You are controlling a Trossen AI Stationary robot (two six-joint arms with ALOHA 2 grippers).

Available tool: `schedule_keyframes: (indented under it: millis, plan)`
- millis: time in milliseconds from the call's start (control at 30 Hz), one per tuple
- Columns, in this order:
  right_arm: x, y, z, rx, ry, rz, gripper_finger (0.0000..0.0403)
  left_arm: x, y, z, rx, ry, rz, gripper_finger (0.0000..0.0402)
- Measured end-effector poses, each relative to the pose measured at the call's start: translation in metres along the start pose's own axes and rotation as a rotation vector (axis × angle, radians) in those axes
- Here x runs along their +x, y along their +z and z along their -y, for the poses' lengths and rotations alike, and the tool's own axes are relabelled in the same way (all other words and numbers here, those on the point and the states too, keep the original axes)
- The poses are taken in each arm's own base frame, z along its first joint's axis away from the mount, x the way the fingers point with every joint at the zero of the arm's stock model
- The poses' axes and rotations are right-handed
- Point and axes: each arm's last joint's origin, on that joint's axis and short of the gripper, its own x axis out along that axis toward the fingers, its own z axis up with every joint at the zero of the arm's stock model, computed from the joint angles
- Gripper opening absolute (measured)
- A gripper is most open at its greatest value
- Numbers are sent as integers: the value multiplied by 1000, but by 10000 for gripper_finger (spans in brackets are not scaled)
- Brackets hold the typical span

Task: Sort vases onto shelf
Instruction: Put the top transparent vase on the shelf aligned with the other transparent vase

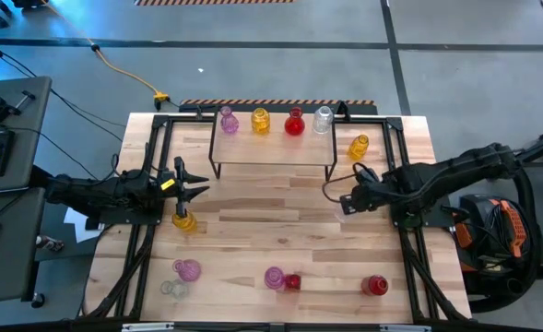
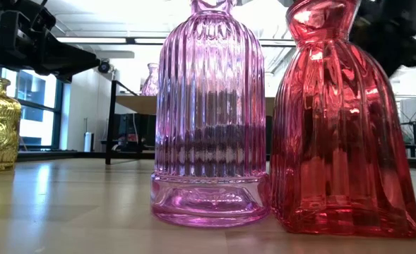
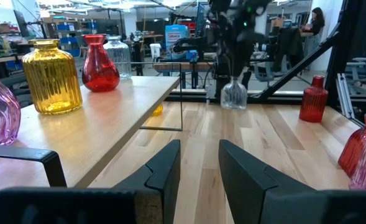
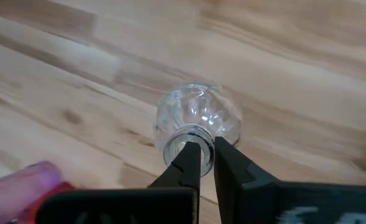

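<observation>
The shelf [image 1: 271, 148] stands at the table's far middle. On it stand a pink [image 1: 227, 120], a yellow [image 1: 260, 121], a red [image 1: 294, 122] and a clear vase [image 1: 323, 120]. My right gripper [image 1: 345, 200] is right of the table's middle, pointing steeply down, shut on a small clear vase [image 4: 198, 115]. My left gripper [image 1: 200, 183] waits at the left, level and open, with nothing between its fingers [image 3: 164, 168]. A yellow vase [image 1: 185, 219] stands on the table just beside it. My right gripper holds the clear vase by the rim of its mouth [image 4: 212, 142]. One finger [image 4: 189, 158] reaches into the neck and the other [image 4: 227, 158] lies outside, the glass wall pinched between them. The fingers come from above. The vase [image 3: 233, 93] hangs upright below them; it looks just clear of the table.
Another yellow vase [image 1: 359, 146] stands right of the shelf. Along the near edge stand a pink [image 1: 187, 270], a clear [image 1: 171, 288], a pink [image 1: 274, 277] and two red vases [image 1: 292, 281] [image 1: 374, 285]. Black frame rails [image 1: 147, 175] run along both table sides.
</observation>
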Motion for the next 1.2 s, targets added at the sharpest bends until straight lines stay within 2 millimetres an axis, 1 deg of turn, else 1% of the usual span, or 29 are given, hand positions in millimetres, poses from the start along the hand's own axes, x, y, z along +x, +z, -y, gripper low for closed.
schedule_keyframes:
  millis: [200, 333, 567, 667, 767, 833, 933, 1067, 1200]
  plan:
    - [-29, 24, -14, -42, 79, 58, 2, 0, 0, 0, 0, 0, 0, 100]
    - [-53, 43, -21, -77, 136, 122, 2, 0, 0, 0, 0, 0, 0, 100]
    - [-94, 75, -26, -130, 203, 289, 2, 0, 0, 0, 0, 0, 0, 100]
    - [-107, 89, -27, -140, 206, 350, 2, 0, 0, 0, 0, 0, 0, 100]
    - [-116, 105, -32, -160, 191, 398, 2, 0, 0, 0, 0, 0, 0, 100]
    - [-118, 115, -37, -184, 179, 410, 2, 0, 0, 0, 0, 0, 0, 100]
    - [-115, 130, -48, -217, 167, 397, 2, 0, 0, 0, 0, 0, 0, 100]
    - [-105, 150, -60, -248, 134, 340, 2, 0, 0, 0, 0, 0, 0, 100]
    - [-91, 165, -67, -266, 33, 255, 2, 0, 0, 0, 0, 0, 0, 100]
